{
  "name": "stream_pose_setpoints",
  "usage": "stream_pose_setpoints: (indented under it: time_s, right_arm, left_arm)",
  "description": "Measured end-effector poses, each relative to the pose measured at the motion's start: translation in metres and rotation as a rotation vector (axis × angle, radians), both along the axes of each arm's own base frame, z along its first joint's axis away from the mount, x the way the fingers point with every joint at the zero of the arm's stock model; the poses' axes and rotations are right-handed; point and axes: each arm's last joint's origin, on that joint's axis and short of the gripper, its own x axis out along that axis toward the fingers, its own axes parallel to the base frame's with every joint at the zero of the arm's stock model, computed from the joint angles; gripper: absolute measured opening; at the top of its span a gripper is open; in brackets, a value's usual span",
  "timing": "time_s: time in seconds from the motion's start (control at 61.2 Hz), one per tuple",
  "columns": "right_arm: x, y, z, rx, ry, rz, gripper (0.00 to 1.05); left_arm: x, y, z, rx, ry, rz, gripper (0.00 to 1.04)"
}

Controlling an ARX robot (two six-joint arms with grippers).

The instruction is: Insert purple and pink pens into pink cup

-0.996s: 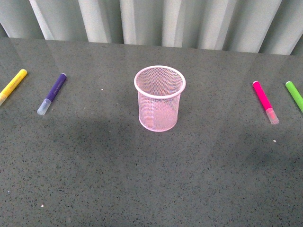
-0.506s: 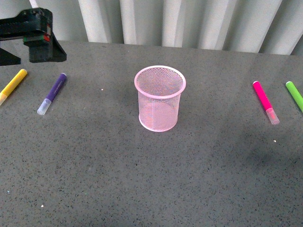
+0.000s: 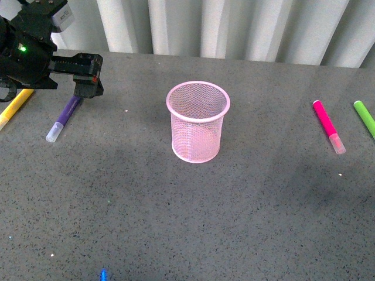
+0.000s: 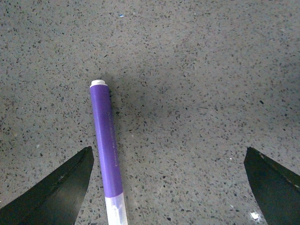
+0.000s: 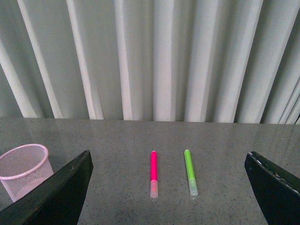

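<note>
The pink cup (image 3: 197, 122) stands upright in the middle of the dark table, empty as far as I can see. The purple pen (image 3: 63, 119) lies at the left, whitish cap toward me. My left gripper (image 3: 89, 75) hovers open over its far end. In the left wrist view the purple pen (image 4: 107, 154) lies just inside one finger (image 4: 56, 192) of the open left gripper (image 4: 168, 187). The pink pen (image 3: 328, 126) lies at the right. My right gripper (image 5: 166, 197) is open, well back from the pink pen (image 5: 153, 172) and the pink cup (image 5: 23, 168).
A yellow marker (image 3: 14, 105) lies left of the purple pen, partly behind my left arm. A green marker (image 3: 364, 117) lies right of the pink pen, also in the right wrist view as the green marker (image 5: 190, 171). Pleated curtains (image 3: 234, 26) back the table.
My left arm came in from the upper left and moved right and down until its gripper is over the purple pen's far end. The pens and the cup have not moved.
</note>
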Motion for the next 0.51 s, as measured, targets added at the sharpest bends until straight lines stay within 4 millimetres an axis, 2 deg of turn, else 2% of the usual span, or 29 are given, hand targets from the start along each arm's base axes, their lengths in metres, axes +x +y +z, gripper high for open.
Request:
stream_pose_setpoints:
  time_s: [0.506]
  right_arm:
    - [0.0,0.0,0.0,0.0,0.0,0.0,0.98]
  left_arm:
    - [0.034,0.014,-0.018,0.022,0.045,0.016,0.98]
